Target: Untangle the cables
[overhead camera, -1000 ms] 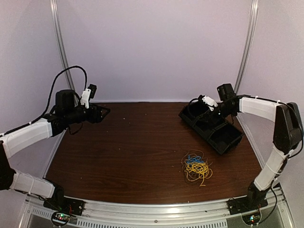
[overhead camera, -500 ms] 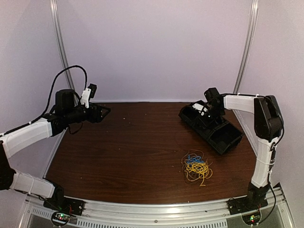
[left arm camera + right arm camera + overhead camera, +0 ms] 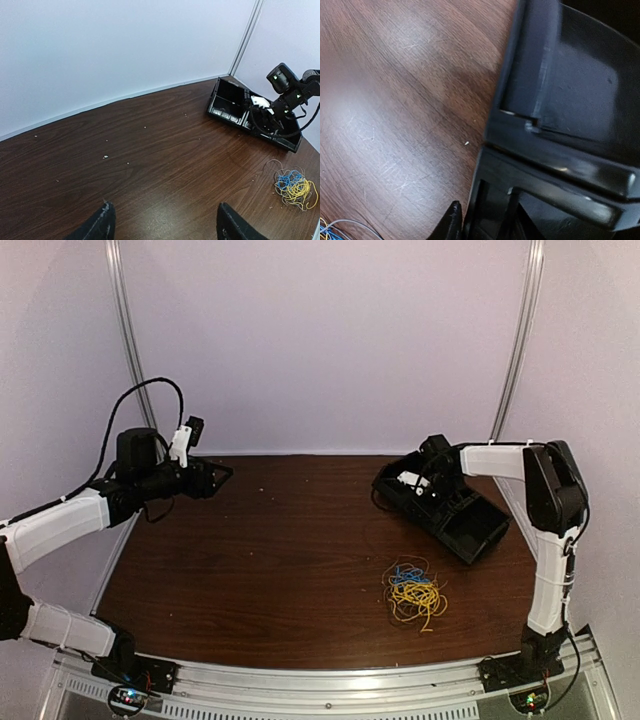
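Item 1. Cables [image 3: 413, 592]: one loose tangle of thin yellow, blue and pale wires, which lay flat on the wooden table [image 3: 280, 550] toward its near right. No gripper touched it. In the left wrist view the bundle [image 3: 295, 182] sat at the far right edge. In the right wrist view only a few strands [image 3: 327, 230] showed, in the bottom left corner.

Item 2. Black compartment tray [image 3: 470, 530]: it stood beyond the cables on the right of the table, set askew to the table's edges and well apart from the tangle. No wires could be seen in its compartments.

Item 3. Right gripper [image 3: 400, 492]: it was lowered at the tray's left end. In its own wrist view one dark fingertip [image 3: 452, 220] stood just outside the tray wall [image 3: 560, 100]. The other finger was lost in the black, so whether the jaws were apart or together could not be told.

Item 4. Left gripper [image 3: 222, 476]: it hung above the far left corner of the table, well apart from cables and tray. Its two fingers [image 3: 102, 222] stood wide apart with nothing between them.
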Robot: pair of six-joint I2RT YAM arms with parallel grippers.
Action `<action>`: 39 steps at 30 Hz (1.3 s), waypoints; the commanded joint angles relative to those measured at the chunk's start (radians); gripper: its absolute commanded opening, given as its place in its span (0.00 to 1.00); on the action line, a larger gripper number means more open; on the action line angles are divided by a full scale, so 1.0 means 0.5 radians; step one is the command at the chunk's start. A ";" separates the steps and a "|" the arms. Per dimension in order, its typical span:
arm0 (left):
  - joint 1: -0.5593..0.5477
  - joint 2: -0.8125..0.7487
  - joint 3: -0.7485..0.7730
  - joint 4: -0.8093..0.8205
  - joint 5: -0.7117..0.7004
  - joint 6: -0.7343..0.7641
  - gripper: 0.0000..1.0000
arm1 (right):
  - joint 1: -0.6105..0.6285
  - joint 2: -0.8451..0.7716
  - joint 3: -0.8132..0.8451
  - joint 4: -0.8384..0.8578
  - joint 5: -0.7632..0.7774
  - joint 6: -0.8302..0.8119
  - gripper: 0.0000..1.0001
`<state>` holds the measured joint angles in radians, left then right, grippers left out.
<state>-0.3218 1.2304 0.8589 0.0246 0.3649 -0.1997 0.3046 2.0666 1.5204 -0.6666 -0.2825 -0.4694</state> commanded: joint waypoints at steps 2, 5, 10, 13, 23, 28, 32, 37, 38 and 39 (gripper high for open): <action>-0.010 -0.029 0.059 0.040 0.034 0.004 0.71 | 0.099 0.002 0.023 -0.038 0.048 -0.116 0.25; -0.010 -0.031 0.061 0.040 0.037 0.003 0.70 | 0.172 -0.047 -0.056 0.000 0.047 -0.180 0.24; -0.010 -0.034 0.060 0.040 0.043 0.001 0.70 | 0.363 -0.130 -0.160 0.028 0.116 -0.327 0.21; -0.010 -0.036 0.060 0.041 0.047 0.002 0.70 | 0.492 -0.155 -0.212 0.030 0.185 -0.427 0.19; -0.010 -0.034 0.056 0.045 0.051 0.001 0.71 | 0.708 -0.083 -0.111 0.034 0.344 -0.534 0.19; -0.010 -0.033 0.056 0.046 0.058 0.004 0.70 | 0.737 -0.044 -0.010 0.003 0.346 -0.580 0.19; -0.010 -0.031 0.056 0.046 0.061 0.005 0.71 | 0.756 -0.029 0.057 -0.015 0.350 -0.611 0.19; -0.010 -0.023 0.056 0.046 0.061 0.007 0.71 | 0.771 0.003 0.139 -0.045 0.356 -0.637 0.23; -0.010 -0.019 0.058 0.046 0.064 0.004 0.71 | 0.771 0.009 0.159 -0.060 0.360 -0.629 0.27; -0.010 -0.017 0.057 0.046 0.068 0.004 0.71 | 0.769 0.009 0.177 -0.078 0.368 -0.620 0.31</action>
<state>-0.3218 1.2293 0.8589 0.0246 0.3809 -0.1997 0.6800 2.0659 1.5410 -0.7033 -0.1478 -0.7650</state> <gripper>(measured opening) 0.707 0.255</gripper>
